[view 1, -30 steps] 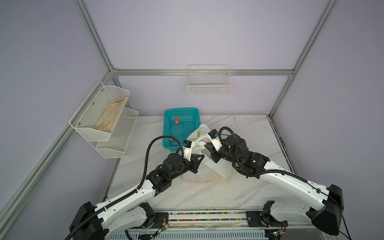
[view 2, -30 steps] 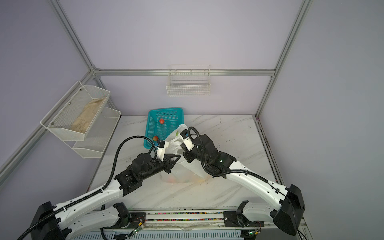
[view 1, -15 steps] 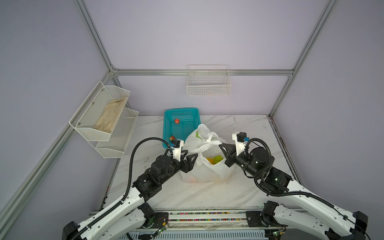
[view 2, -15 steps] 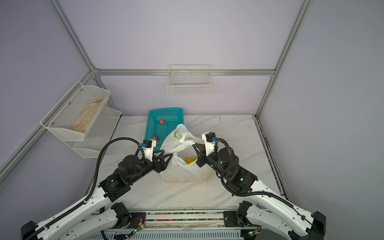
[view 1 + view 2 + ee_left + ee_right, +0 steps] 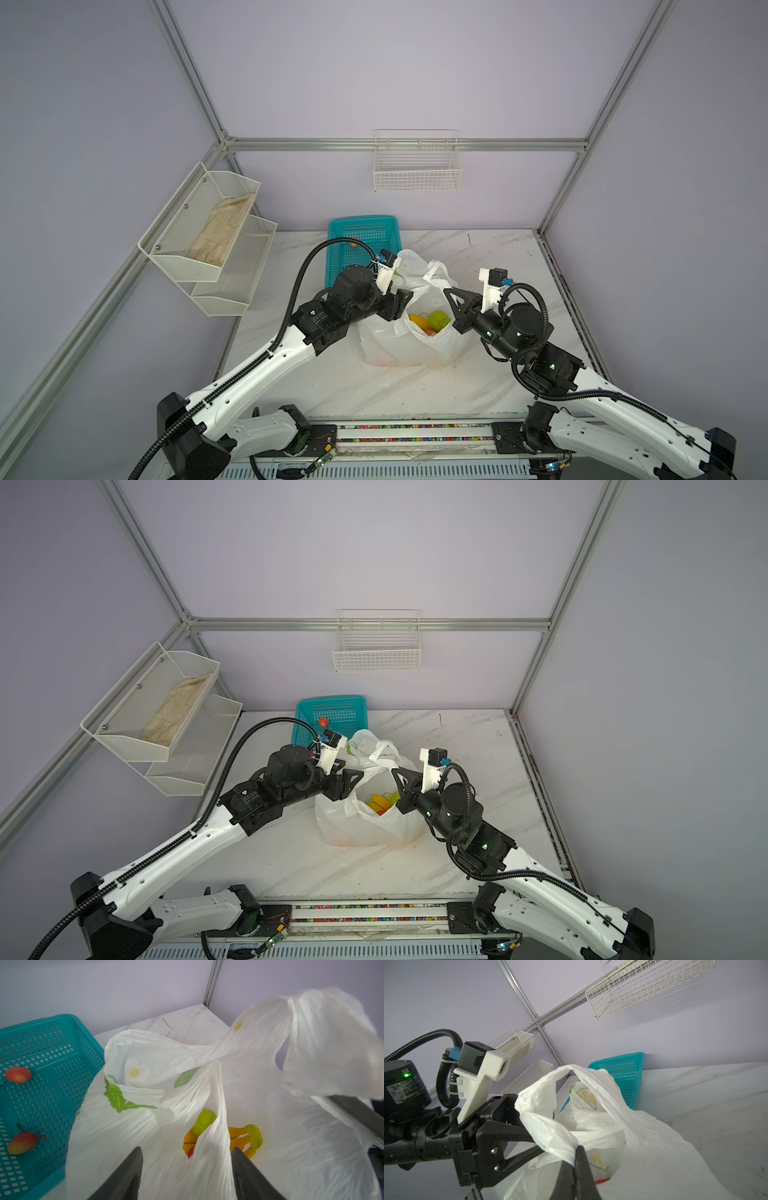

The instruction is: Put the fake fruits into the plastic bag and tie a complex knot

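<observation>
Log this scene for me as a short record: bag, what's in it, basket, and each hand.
bag: on the table, mouth open
handles: untied
inside: banana, pear
basket: by the back wall, two red fruits in it
left hand: open, a fold of bag between its fingers
right hand: shut on a handle

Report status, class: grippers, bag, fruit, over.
Status: left gripper open astride plastic bag; right gripper shut on its handle. Inside: banana, pear; bag untied. Two red fruits wait in teal basket.
</observation>
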Robot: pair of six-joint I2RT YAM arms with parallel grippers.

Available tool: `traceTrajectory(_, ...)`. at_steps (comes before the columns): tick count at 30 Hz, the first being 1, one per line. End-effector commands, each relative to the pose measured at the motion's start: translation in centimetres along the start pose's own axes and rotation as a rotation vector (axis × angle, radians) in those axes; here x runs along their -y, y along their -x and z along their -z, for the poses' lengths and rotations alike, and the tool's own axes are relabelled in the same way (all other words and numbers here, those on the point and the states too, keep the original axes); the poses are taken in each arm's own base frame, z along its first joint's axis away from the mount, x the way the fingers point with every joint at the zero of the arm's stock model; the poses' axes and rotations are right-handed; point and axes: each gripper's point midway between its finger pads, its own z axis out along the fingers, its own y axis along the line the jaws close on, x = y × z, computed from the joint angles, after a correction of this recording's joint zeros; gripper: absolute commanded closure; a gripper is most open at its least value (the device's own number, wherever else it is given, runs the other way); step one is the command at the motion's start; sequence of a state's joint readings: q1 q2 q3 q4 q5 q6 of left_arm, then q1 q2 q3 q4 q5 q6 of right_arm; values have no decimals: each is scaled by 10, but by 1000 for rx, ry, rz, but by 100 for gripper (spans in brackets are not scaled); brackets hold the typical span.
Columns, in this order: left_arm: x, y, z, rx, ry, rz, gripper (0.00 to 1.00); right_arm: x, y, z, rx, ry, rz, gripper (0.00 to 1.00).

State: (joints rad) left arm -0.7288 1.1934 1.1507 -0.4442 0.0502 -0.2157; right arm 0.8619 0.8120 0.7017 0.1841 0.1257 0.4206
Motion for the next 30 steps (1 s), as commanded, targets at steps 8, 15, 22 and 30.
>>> traceTrajectory(8, 21, 44, -5, -6, -79, -133, 34, 1, 16, 4, 78, -3, -69, 100)
traceTrajectory(15, 17, 36, -33, -87, -67, -190, 46, 3, 25, 10, 111, -17, -91, 100)
traceTrajectory(22, 26, 36, -35, -85, -119, -199, 60, 8, 28, 10, 127, -49, -110, 100)
traceTrajectory(30, 32, 24, -30, -129, -168, -239, 44, 9, 35, 11, 140, -70, -93, 100)
